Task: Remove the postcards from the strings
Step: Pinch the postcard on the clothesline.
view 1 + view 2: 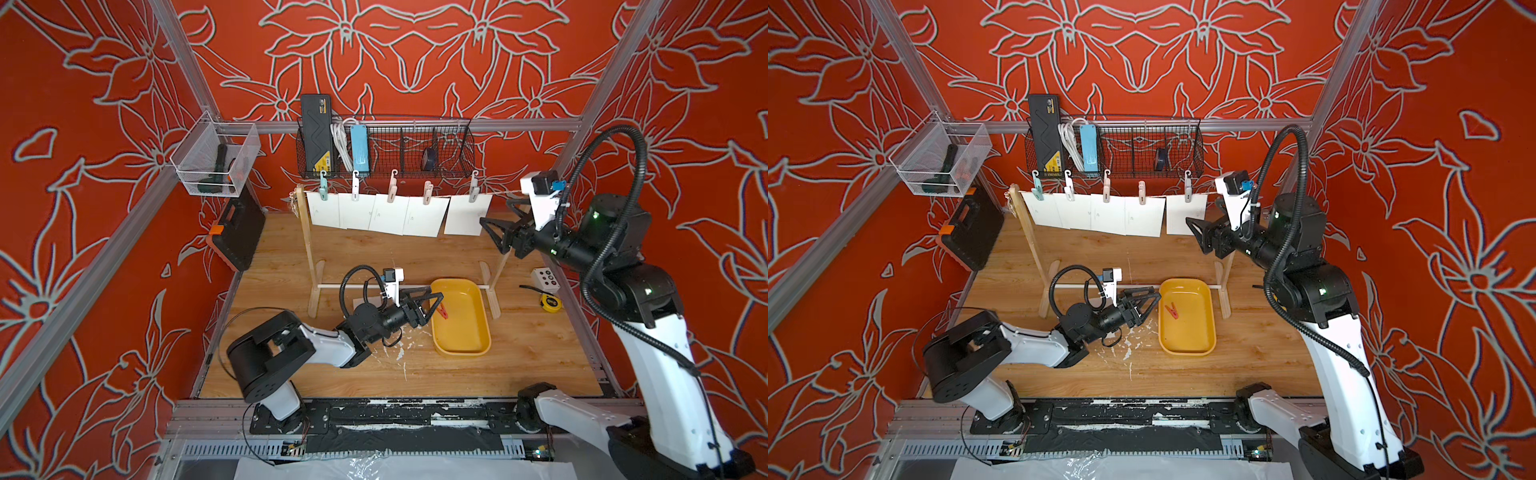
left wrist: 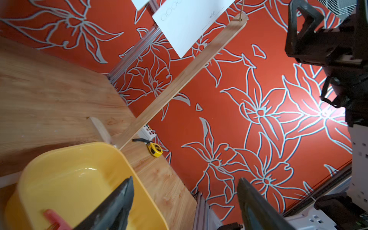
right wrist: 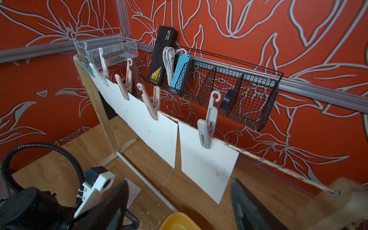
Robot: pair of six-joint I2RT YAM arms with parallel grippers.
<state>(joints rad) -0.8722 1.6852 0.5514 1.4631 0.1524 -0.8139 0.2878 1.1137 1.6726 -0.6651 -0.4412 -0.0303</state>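
- Five white postcards hang from the string, each pinned by a pastel peg. The line is stretched between two wooden posts and runs side to side across the far part of the tabletop.
- The row's long axis follows the string. Each card hangs downward, one face toward the near edge. The four on the left overlap, and the rightmost hangs alone past a narrow gap, slightly tilted.
- The right gripper is raised at string height, just beside the outer edge of that lone card. Its jaws are wide apart and clamp nothing. In the right wrist view the card's lower corner shows between the two fingers, clear of both.
- The left gripper is low over the left rim of a yellow tray, its jaws also spread and empty.
- A red peg lies inside the tray, which sits right of centre with its far end at the white rod joining the posts' feet.
- A white sheet lies flat on the tabletop, mostly hidden by the left arm.
- A yellow tape measure rests near the right edge.
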